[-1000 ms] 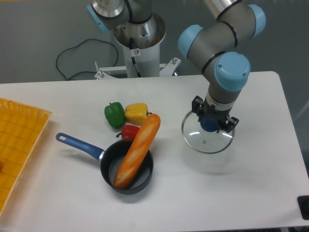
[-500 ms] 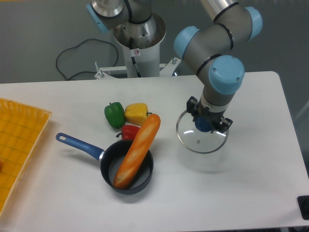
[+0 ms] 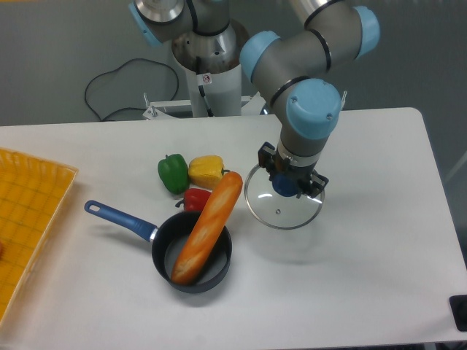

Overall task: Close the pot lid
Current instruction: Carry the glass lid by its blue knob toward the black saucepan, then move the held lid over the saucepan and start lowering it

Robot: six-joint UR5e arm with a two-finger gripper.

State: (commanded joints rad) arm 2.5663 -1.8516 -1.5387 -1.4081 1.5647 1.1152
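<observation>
Round clear glass lid (image 3: pixel 283 208) with a thin metal rim, a blue knob and a small vent hole, held above the white table (image 3: pixel 365 277), right of the table's middle, with a faint shadow on the surface beneath it. Two-finger gripper (image 3: pixel 290 183) of the grey and light-blue arm pointing straight down, fingers pressed in on the blue knob at the lid's centre, pinching it. Lid roughly level, its left rim near the upper end of the baguette but apart from it.

Small round dark grey saucepan (image 3: pixel 191 257) with a long blue handle, standing toward the front edge of the table, left of the lid and well apart from it; handle reaching out toward the left edge. Uncovered, with a long orange-brown baguette (image 3: pixel 206 227) leaning in it, lower end on the pan's floor, upper end sticking out over the far rim and pointing up to the right.

Just behind the saucepan, a cluster of three peppers: green pepper (image 3: pixel 173 173) on the left, yellow pepper (image 3: pixel 206 170) beside it on the right, red pepper (image 3: pixel 195 198) in front of those two, partly hidden by the baguette and close to the pan's far rim.

At the left edge of the table, a yellow gridded tray (image 3: pixel 29 211), cut off by the picture's border.
</observation>
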